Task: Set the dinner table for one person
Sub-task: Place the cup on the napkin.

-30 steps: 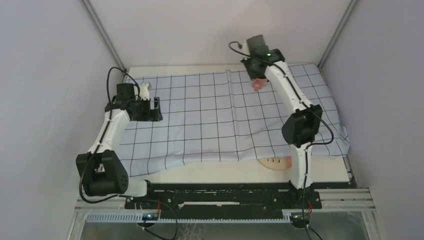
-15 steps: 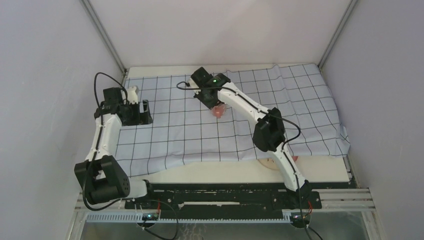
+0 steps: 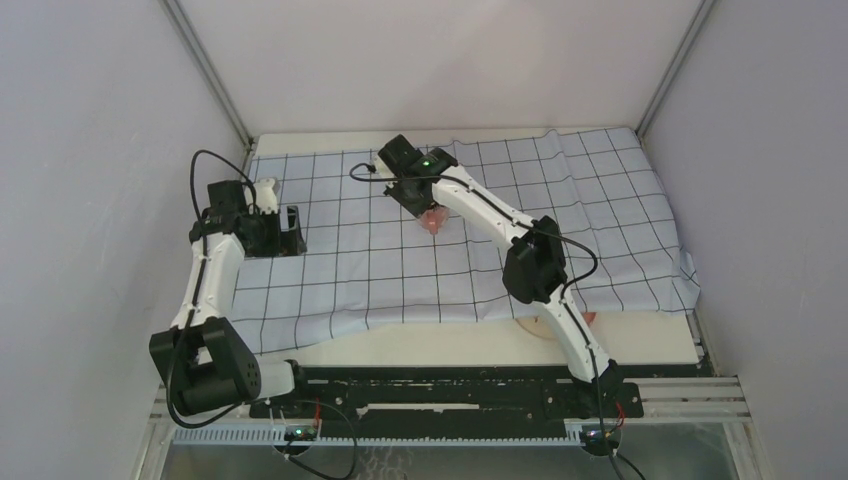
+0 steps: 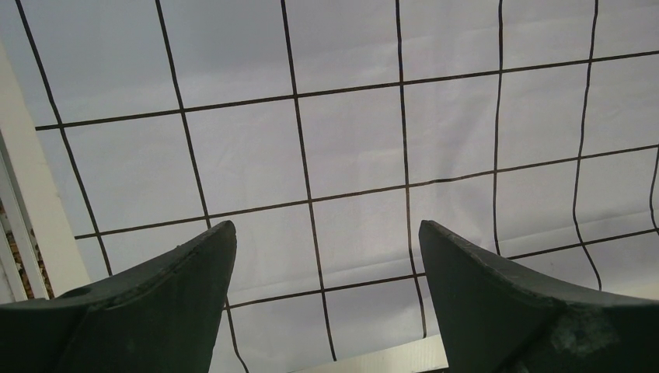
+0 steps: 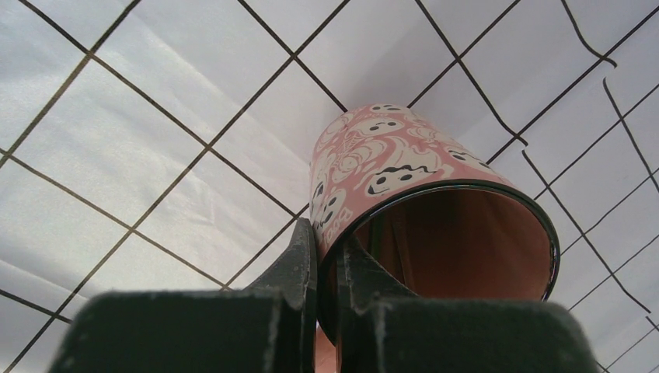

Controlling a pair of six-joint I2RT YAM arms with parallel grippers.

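Placing the pink cup (image 5: 404, 171)
Right end effector (image 5: 325, 233) pinches its rim; lower it upright onto the cloth (image 4: 350, 140). Left end effector (image 4: 326, 249) spread wide, empty.

Bright, even, diffuse light; soft shadows; close foreground slightly blurred

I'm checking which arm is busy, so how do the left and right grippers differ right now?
The left gripper is open; the right gripper is shut. The left gripper holds nothing, while the right gripper pinches the rim of a pink cup. The left gripper sits near the left edge of the cloth; the right gripper is nearer its middle. Both are above the gridded cloth.
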